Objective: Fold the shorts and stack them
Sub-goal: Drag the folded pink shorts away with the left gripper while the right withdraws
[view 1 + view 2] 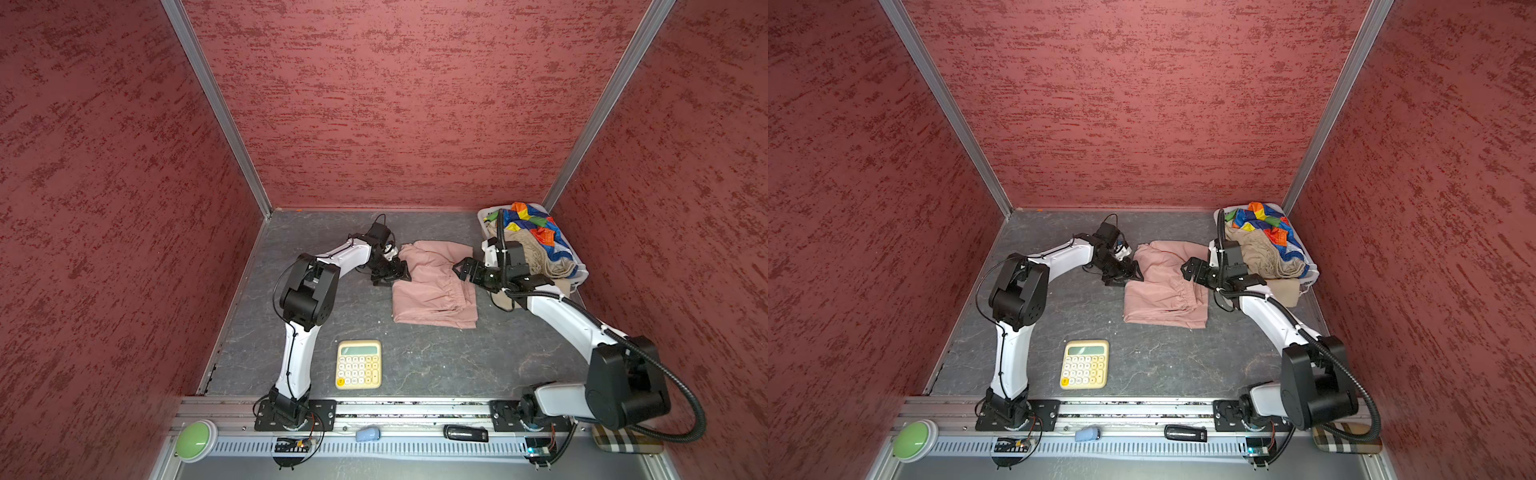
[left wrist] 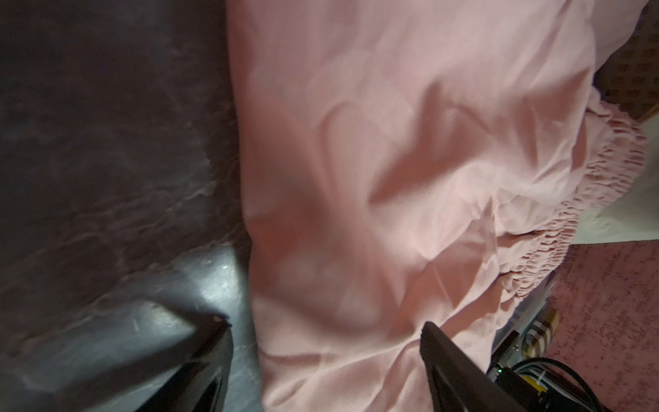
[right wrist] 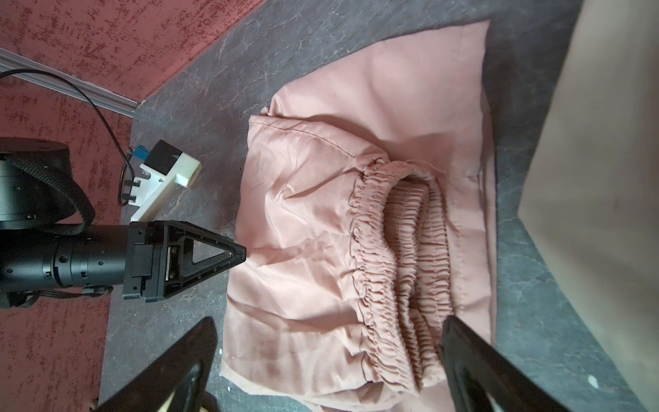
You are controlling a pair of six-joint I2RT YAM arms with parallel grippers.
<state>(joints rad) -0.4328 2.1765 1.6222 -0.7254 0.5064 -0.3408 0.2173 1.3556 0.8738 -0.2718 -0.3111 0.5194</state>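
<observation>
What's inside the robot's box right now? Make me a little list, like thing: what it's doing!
pink shorts: folded over, lying on the grey table
left gripper: open, at the pink shorts' left edge
right gripper: open, by the pink shorts' right edge
white basket: back right corner, rainbow shorts and beige shorts piled in it
calculator: on the table near the front, away from both grippers

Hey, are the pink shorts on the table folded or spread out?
Folded, loosely. The pink shorts lie doubled over, their gathered waistband resting across a lower fabric layer, wrinkled.
</observation>
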